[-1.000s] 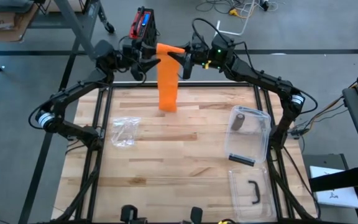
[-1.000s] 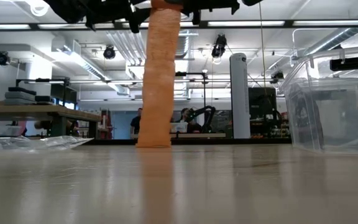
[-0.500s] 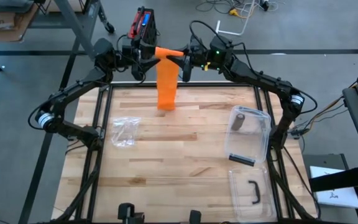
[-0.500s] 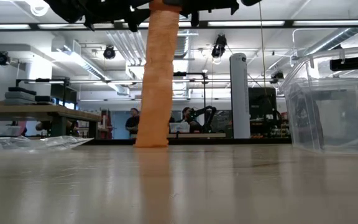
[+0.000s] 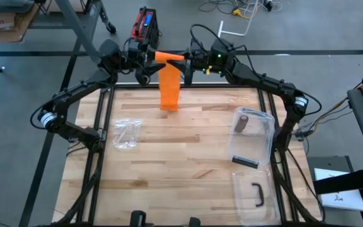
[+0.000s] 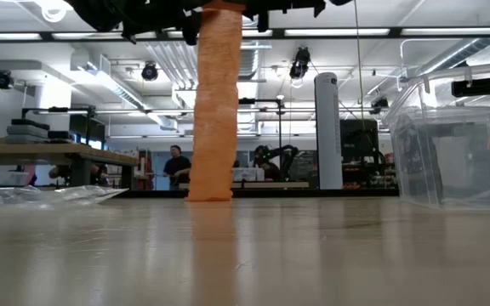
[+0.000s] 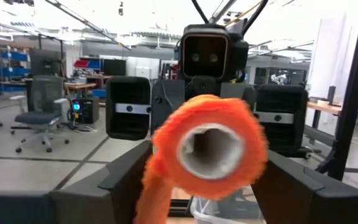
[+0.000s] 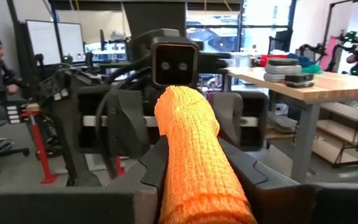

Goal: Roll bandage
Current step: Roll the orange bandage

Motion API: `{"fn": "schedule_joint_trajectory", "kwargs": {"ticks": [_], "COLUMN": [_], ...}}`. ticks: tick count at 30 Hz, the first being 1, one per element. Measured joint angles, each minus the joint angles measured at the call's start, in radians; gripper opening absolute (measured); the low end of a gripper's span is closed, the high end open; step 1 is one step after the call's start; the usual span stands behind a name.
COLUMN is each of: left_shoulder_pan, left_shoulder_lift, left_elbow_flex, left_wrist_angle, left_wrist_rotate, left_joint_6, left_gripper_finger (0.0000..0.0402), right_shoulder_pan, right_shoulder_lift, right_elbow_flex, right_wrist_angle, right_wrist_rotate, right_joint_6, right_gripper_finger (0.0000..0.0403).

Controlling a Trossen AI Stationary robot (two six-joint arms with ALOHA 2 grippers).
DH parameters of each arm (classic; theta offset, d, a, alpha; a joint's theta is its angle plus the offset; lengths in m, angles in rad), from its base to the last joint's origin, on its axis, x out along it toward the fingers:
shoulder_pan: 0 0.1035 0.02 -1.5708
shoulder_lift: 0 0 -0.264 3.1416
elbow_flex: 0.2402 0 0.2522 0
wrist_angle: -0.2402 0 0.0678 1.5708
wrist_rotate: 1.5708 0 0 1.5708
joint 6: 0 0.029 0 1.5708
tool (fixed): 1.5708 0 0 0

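An orange bandage roll (image 5: 169, 57) on a pale tube core (image 7: 210, 148) hangs level, high over the table's far edge, between my two grippers. A loose strip (image 5: 169, 91) drops from it, and the strip's lower end (image 6: 209, 194) rests on the wooden table (image 5: 188, 164). My right gripper (image 5: 185, 60) is shut on the roll's right end. My left gripper (image 5: 151, 60) faces the roll's left end, its fingers (image 7: 129, 168) standing wide on either side of it. My left gripper's fingers flank the roll's left end (image 7: 166, 137), coming level from the table's left; whether they touch it I cannot tell. My right gripper pinches the roll's right end (image 8: 191, 186) between its two fingers. They come level from the table's right and lie along the roll. The roll sticks out level beyond them, lifted clear, with the strip hanging slack to the table.
A clear plastic box (image 5: 252, 135) with a dark roll inside stands at the right, its lid (image 5: 254, 192) nearer the front edge. A crumpled clear bag (image 5: 126, 132) lies at the left. People are in the room beyond the table.
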Motion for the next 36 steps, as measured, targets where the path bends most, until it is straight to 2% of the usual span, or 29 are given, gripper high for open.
{"fn": "schedule_joint_trajectory", "kwargs": {"ticks": [9,16,20,23,29,33,36], "left_shoulder_pan": [-0.004,-0.004,0.004,0.011,0.013,0.013,0.013], "left_shoulder_lift": [0.001,0.000,-0.003,-0.007,-0.009,-0.010,-0.012], "left_elbow_flex": [0.000,-0.002,-0.002,0.002,0.030,0.030,0.030], "left_wrist_angle": [0.042,0.041,0.041,0.045,0.048,0.046,0.047], "left_wrist_rotate": [0.000,0.003,0.022,0.067,0.168,0.249,0.261], "left_joint_6": [-0.030,-0.032,-0.035,-0.037,0.012,0.088,0.130], "left_gripper_finger": [0.0180,0.0103,0.0060,0.0045,0.0057,0.0060,0.0055], "right_shoulder_pan": [0.005,0.009,0.007,-0.004,-0.015,-0.015,-0.015], "right_shoulder_lift": [0.000,-0.002,-0.013,-0.030,-0.047,-0.046,-0.046], "right_elbow_flex": [0.000,0.000,0.000,0.000,0.000,0.000,0.000], "right_wrist_angle": [-0.007,-0.034,-0.070,-0.091,-0.097,-0.105,-0.114], "right_wrist_rotate": [0.003,0.003,-0.052,-0.123,-0.238,-0.239,-0.239], "right_joint_6": [0.007,0.050,0.138,0.224,0.392,0.482,0.493], "right_gripper_finger": [0.0089,0.0108,0.0143,0.0180,0.0268,0.0318,0.0337]}}
